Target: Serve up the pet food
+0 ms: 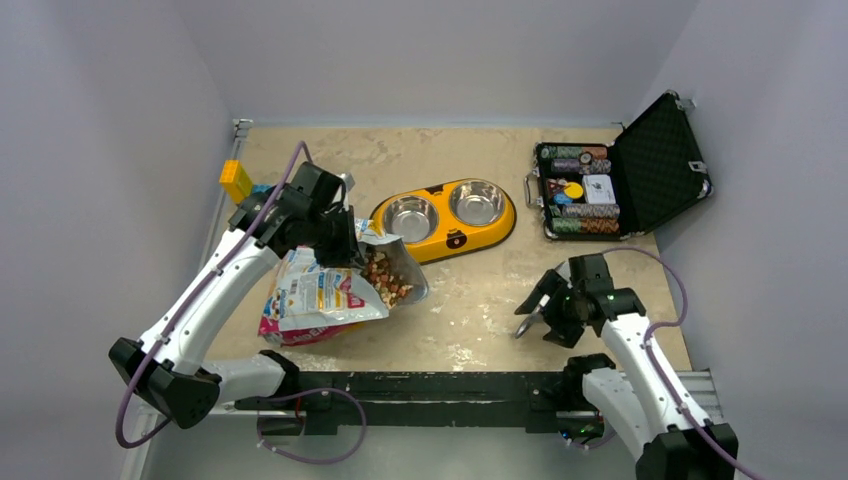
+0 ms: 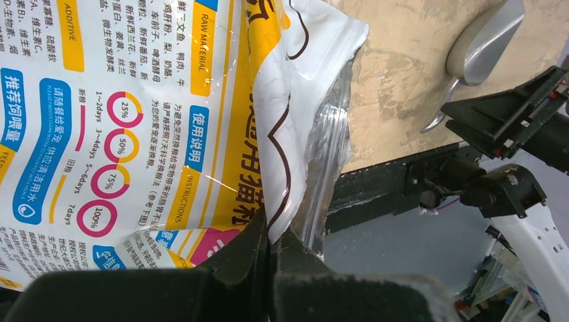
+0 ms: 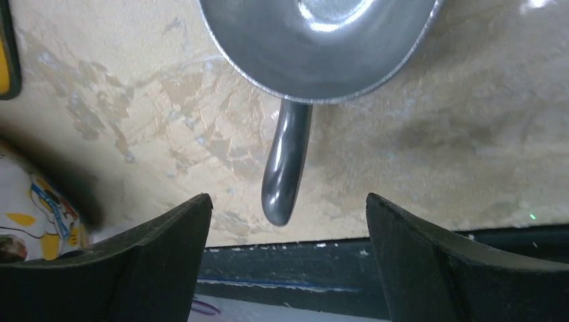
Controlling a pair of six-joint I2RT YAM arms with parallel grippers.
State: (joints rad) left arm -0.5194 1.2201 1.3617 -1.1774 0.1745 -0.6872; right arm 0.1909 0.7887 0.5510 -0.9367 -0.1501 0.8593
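While the right gripper (image 3: 288,201) hangs wide open over the handle of the metal scoop (image 3: 315,47), lying nearer the arms than the yellow feeder (image 1: 440,245), the left gripper (image 2: 272,231) is pinched shut on the lip of the food bag (image 1: 320,295) just left of that feeder. I can see pet food (image 1: 385,278) in the bag's mouth, but both feeder bowls (image 1: 410,215) look empty, so I'd say scooping and serving remain.

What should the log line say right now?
left gripper: shut on bag edge | right gripper: open over scoop handle | pet food: in open bag | bowls: empty
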